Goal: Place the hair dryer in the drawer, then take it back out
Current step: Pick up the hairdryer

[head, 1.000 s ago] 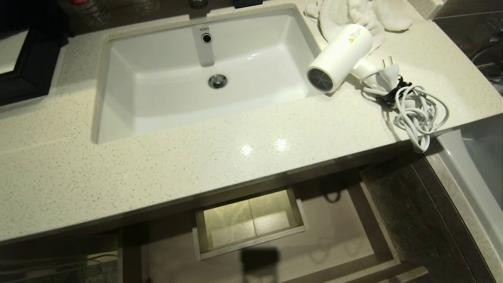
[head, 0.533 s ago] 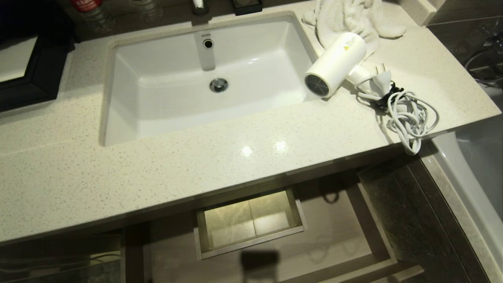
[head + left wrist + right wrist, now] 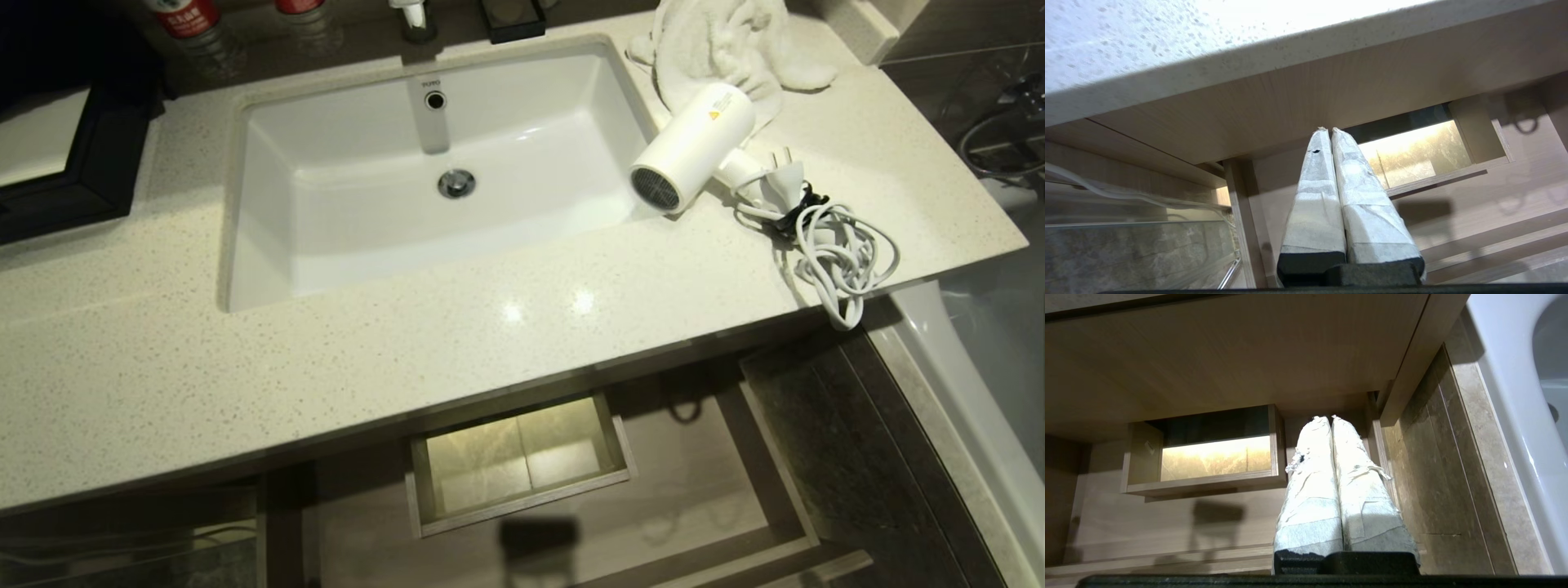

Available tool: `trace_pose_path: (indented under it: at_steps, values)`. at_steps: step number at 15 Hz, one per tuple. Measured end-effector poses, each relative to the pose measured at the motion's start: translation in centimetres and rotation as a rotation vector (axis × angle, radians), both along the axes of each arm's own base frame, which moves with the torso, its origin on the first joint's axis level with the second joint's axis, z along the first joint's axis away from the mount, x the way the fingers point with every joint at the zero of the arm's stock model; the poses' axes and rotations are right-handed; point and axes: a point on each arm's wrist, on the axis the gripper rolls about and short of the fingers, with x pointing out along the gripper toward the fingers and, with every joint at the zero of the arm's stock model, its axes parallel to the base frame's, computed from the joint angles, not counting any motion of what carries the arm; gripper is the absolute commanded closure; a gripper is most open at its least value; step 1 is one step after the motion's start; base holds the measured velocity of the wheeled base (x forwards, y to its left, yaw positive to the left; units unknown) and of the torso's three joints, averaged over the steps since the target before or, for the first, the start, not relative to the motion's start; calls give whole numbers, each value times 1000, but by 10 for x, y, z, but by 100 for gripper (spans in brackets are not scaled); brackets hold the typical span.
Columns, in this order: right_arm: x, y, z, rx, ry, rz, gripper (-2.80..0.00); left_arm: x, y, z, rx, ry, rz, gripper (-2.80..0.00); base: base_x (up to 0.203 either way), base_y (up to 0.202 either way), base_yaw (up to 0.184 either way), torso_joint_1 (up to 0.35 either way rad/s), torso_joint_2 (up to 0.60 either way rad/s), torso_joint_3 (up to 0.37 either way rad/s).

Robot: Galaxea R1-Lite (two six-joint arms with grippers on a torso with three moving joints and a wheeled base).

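Bathroom vanity here, speckled cream worktop [image 3: 490, 327] filling most of the head view, with a white sink [image 3: 343, 245] sunk in at upper centre; the only writing I can make out is the "TOTO" mark just above the overflow hole, plus a red label on a bottle [image 3: 189, 18] at the top left edge that's too small to read. The hair dryer [image 3: 690, 147] lies on the worktop in the upper right, grille end at the sink's corner, a yellow warning mark on its barrel, back end against a white towel [image 3: 727, 45], its cord [image 3: 841, 253] bundled beside it with a loop hanging over the front edge. The drawer [image 3: 735, 490] stands pulled out at the bottom of the frame, nothing in it. Neither arm shows in the head view; only the wrist views give them, both low under the worktop edge over the drawer: left gripper [image 3: 1329, 131] with taped fingers pressed together, holding nothing, right gripper [image 3: 1324, 419] the same. Compared with a second ago the whole head picture has slid down a bit, so more of the back ledge shows; that's the camera, the dryer hasn't budged.
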Motion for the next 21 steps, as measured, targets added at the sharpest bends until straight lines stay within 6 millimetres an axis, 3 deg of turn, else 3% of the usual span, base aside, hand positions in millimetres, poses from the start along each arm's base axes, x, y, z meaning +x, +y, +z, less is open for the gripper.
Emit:
trace_pose_path:
  at_steps: [11,17,21]
  values:
    - [0,0,0,0,-2,1,0,0,0,0,0,0,0,0,0,0,0,146,-350,-206]
    - [0,0,0,-17,-2,4,0,0,0,0,0,0,0,0,3,-5,106,11,-13,-2]
    - [0,0,0,-32,-7,-3,0,0,0,0,0,0,0,0,0,0,0,0,0,0]
